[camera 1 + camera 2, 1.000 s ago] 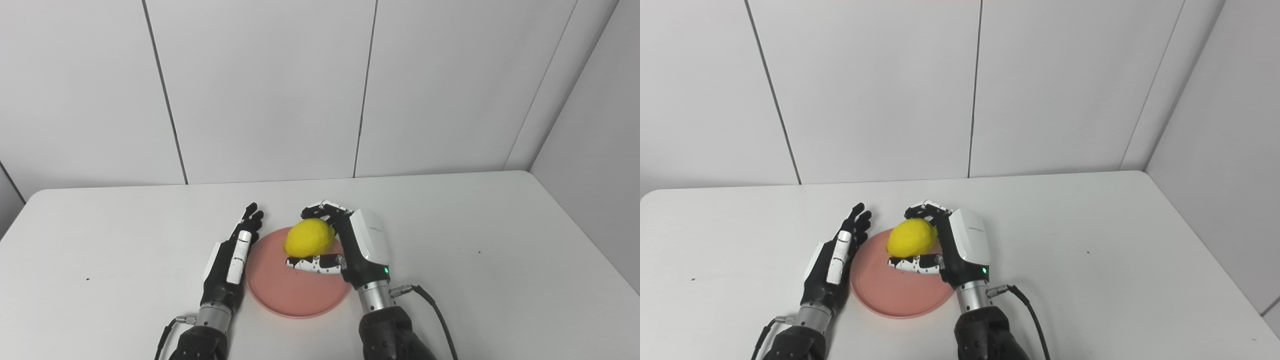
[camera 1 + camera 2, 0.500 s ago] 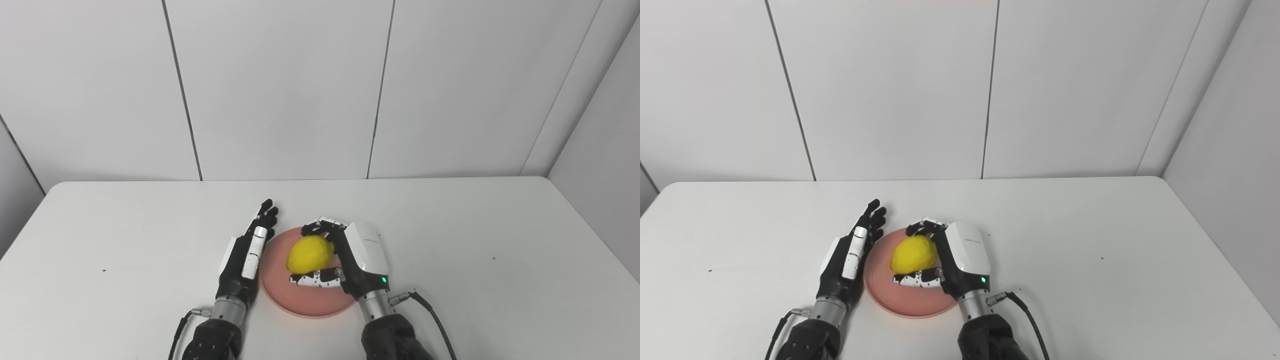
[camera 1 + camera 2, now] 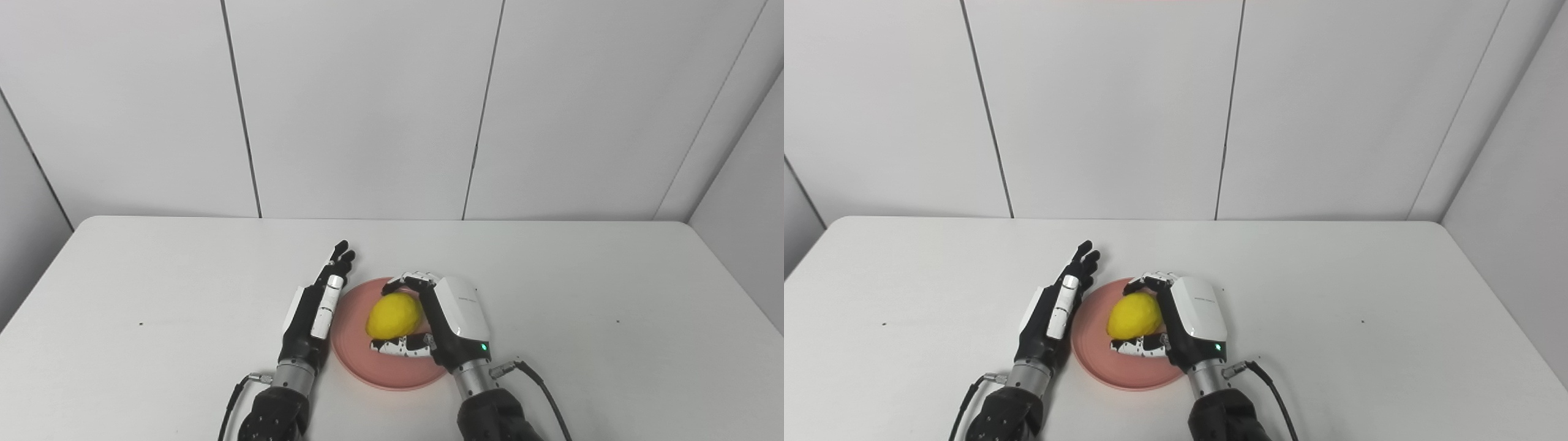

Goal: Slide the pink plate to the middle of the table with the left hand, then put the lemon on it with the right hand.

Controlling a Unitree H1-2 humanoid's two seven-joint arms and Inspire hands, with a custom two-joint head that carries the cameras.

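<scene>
The lemon (image 3: 395,315) sat low over the middle of the pink plate (image 3: 358,361), and from these head views it could not quite be told whether its underside already touched the plate or hung just above it. The right hand (image 3: 438,318) was wrapped around it, the fingers (image 3: 409,282) curled over its far side and the thumb (image 3: 398,347) tucked under its near side, so the fruit was grasped and not yet let go. The plate lay flat on the white table (image 3: 582,294), near the front edge and roughly midway between the table's left and right sides. That suggested the sliding part of the task was done, or close enough. The left hand (image 3: 315,306) rested just beside the plate's left rim, its fingers stretched out straight and holding nothing; contact with the rim looked likely but was not clear. What seemed to be left was the last small part: settle the lemon fully on the plate, loosen the right hand's fingers, and draw that hand clear without rolling the fruit off. Being rounded, the lemon could well rock or roll if nudged during release. A cable (image 3: 539,386) trailed from the right wrist across the table.
</scene>
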